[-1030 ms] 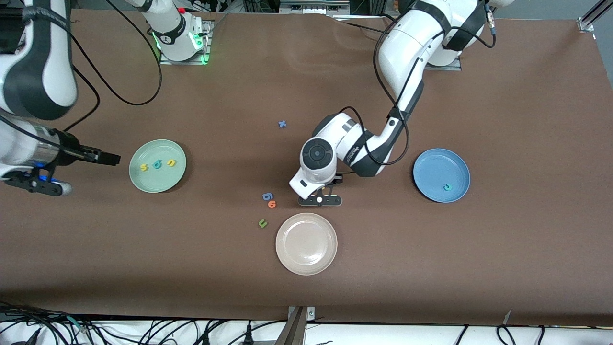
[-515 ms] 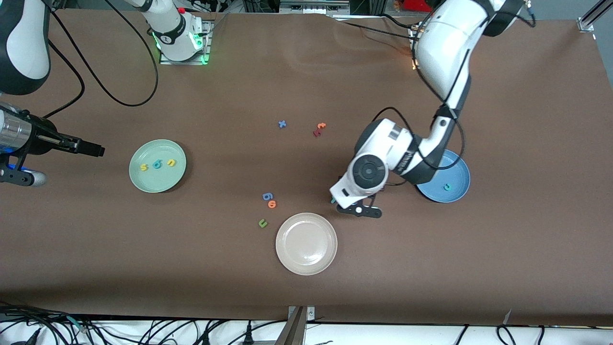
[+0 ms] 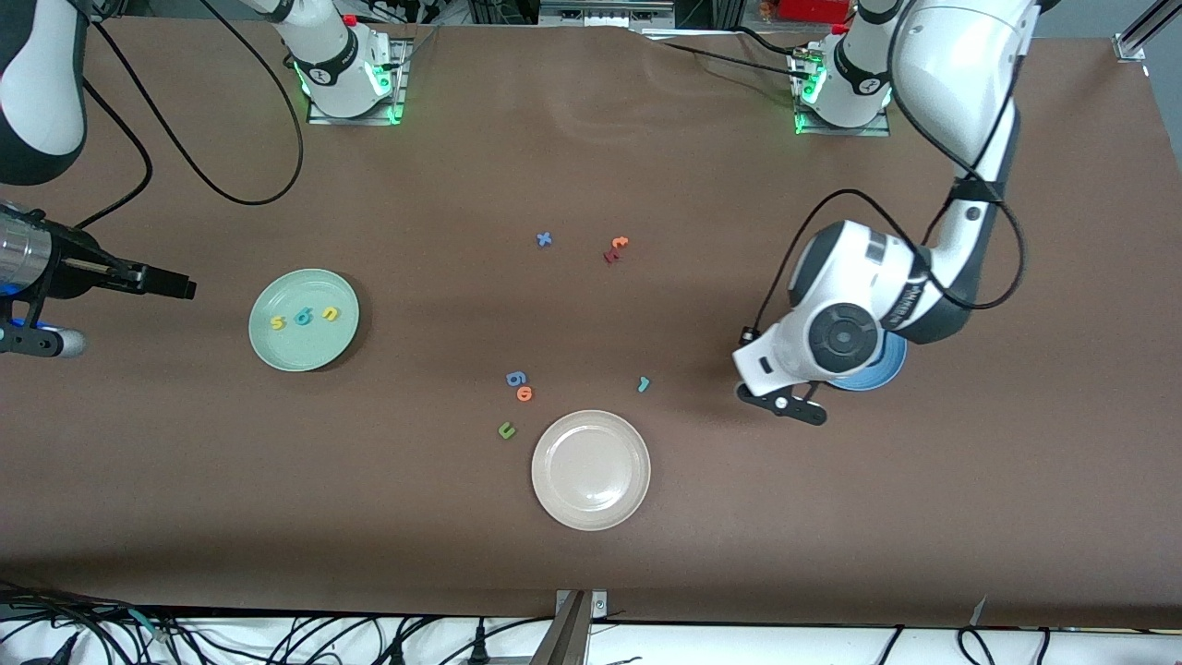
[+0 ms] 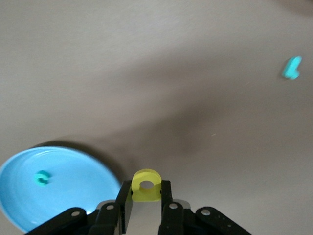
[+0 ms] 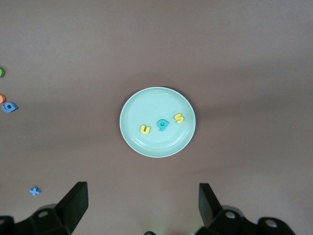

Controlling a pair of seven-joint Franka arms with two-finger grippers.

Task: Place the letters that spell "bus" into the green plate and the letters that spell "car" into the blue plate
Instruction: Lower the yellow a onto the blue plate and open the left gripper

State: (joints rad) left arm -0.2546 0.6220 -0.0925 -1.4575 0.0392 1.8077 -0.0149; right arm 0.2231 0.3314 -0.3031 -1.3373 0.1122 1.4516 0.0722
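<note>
1. Since a second ago the left arm has swung away from the table's middle toward its own end, uncovering the small teal foam r (image 3: 644,384) and the orange and dark red letters (image 3: 615,248); the right arm has drawn back a little more toward its end.
2. Front view: the left gripper (image 3: 783,404) hangs over bare table just beside the round medium-blue plate (image 3: 863,377), which the arm mostly covers. The right gripper (image 3: 171,285) waits beside the pale mint-green plate (image 3: 304,320), where the yellow s (image 3: 277,323), teal b (image 3: 303,318) and yellow u (image 3: 330,314) lie together. The beige-white plate (image 3: 591,470) sits nearest the camera.
3. Left wrist view: narrow jaws pinch the blocky yellow foam a (image 4: 146,185); the teal c (image 4: 42,178) lies in the blue plate.
4. Right wrist view: jaws spread wide, holding nothing, beside the green plate.
5. Risk: the grip takes only the a's lower edge, so it could twist loose, or fall short of the rim if let go too soon.
6. Writing: only the foam letters themselves; no brand is readable.
</note>
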